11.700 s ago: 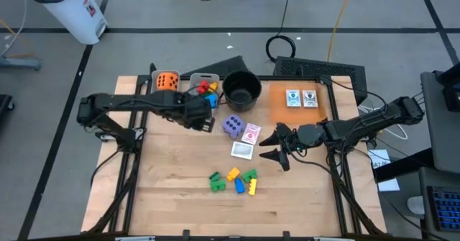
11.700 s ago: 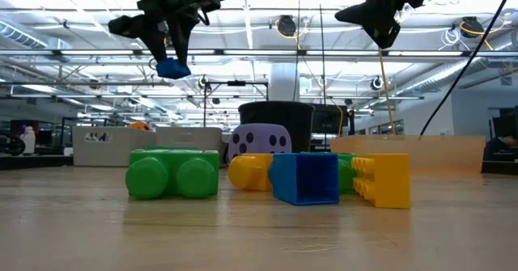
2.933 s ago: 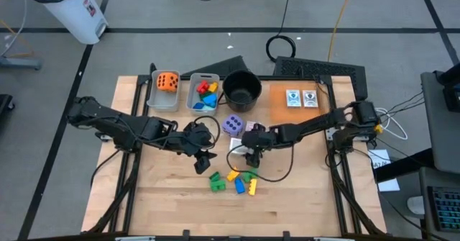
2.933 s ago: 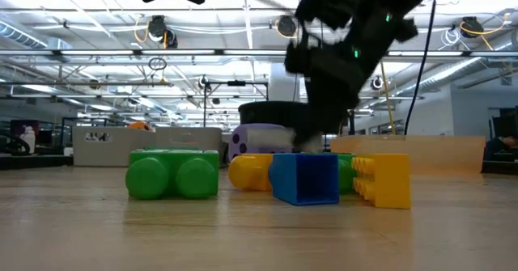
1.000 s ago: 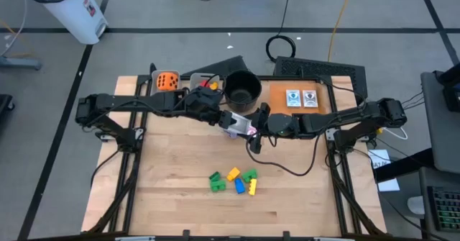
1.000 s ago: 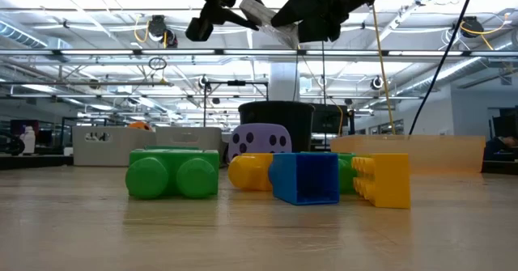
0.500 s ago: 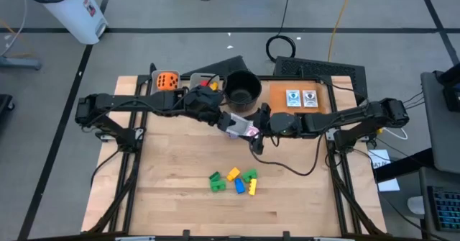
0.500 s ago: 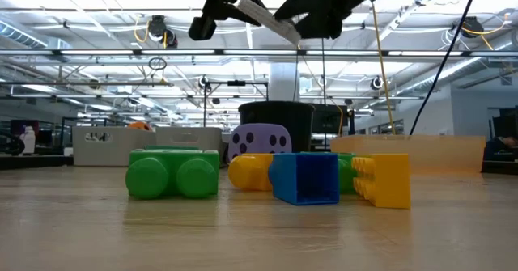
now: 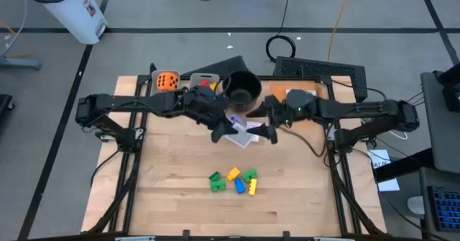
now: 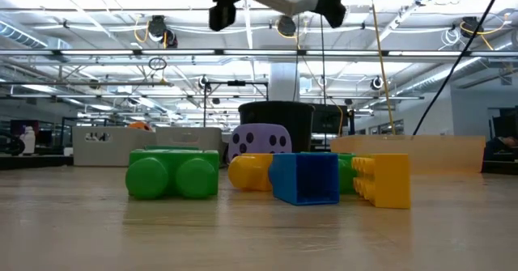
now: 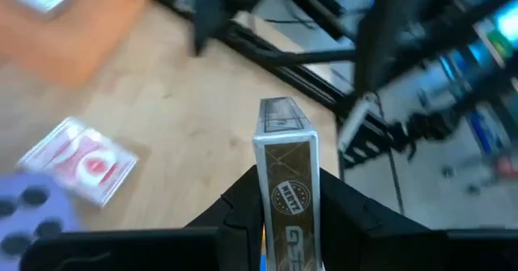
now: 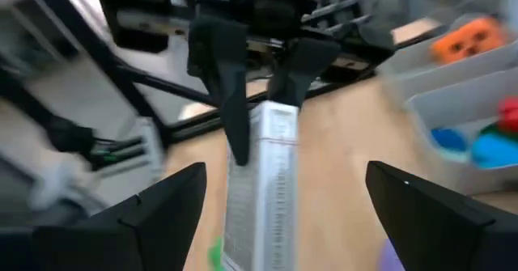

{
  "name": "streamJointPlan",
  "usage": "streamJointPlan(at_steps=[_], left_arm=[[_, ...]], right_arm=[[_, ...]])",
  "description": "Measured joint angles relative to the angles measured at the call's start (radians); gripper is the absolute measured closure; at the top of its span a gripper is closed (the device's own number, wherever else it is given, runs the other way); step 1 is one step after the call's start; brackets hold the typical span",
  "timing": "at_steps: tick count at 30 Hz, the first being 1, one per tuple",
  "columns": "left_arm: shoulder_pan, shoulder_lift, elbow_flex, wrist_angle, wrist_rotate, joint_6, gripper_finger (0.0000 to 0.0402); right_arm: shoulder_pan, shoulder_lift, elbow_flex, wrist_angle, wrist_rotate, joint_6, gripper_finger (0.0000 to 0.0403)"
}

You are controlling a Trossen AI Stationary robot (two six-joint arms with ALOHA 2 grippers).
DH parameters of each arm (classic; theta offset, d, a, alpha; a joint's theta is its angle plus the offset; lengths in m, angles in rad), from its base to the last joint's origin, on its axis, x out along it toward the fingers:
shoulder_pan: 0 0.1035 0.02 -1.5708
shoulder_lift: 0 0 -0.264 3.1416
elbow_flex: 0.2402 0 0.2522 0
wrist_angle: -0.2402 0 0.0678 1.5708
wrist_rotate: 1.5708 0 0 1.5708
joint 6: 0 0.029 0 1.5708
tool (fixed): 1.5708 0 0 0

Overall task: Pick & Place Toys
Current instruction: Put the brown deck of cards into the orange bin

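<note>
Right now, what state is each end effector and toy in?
left end effector: shut on card box, raised.
card box: gripped, off the table.
right end effector: open, facing the box.
purple die: resting on the table.
loose blocks: lying on the table, unbinned.

Block cluster (image 9: 233,180) (front-centre) obstructs; bare table (image 9: 172,198) beside.

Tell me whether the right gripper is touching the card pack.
Apart. In the right wrist view, the right gripper has its fingers spread wide, clear of the card pack, which the left gripper pinches from the far end.
</note>
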Motion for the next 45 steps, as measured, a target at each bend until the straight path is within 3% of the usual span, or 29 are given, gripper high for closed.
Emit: streamJointPlan(at_steps=[6,10,16,22,31,37,45], left_arm=[[-0.065,0.000,0.034,0.021,0.023,0.194,0.0315],[-0.129,0.000,0.107,-0.015,-0.091,0.433,0.0315],[-0.179,-0.002,0.212,-0.065,-0.196,0.699,0.0314],[-0.159,-0.002,0.254,-0.086,-0.192,0.720,0.0314],[-0.143,0.000,0.253,-0.151,-0.177,0.787,0.0327],[-0.107,-0.001,0.253,-0.159,-0.101,0.756,0.0333],[-0.093,-0.002,0.253,-0.134,-0.084,0.757,0.0323]], right_arm=[[-0.139,0.003,0.000,0.030,-0.389,0.204,0.0072],[-0.199,0.035,-0.002,0.132,-0.639,0.366,0.0072],[-0.209,0.108,-0.001,0.434,-0.813,0.596,0.0072],[-0.193,0.200,-0.001,0.642,-0.846,0.754,0.0072],[-0.162,0.289,-0.001,0.772,-0.843,0.817,0.0071],[-0.136,0.291,-0.001,0.888,-0.819,0.842,0.0071],[-0.129,0.291,-0.002,1.005,-0.812,0.952,0.0071]])
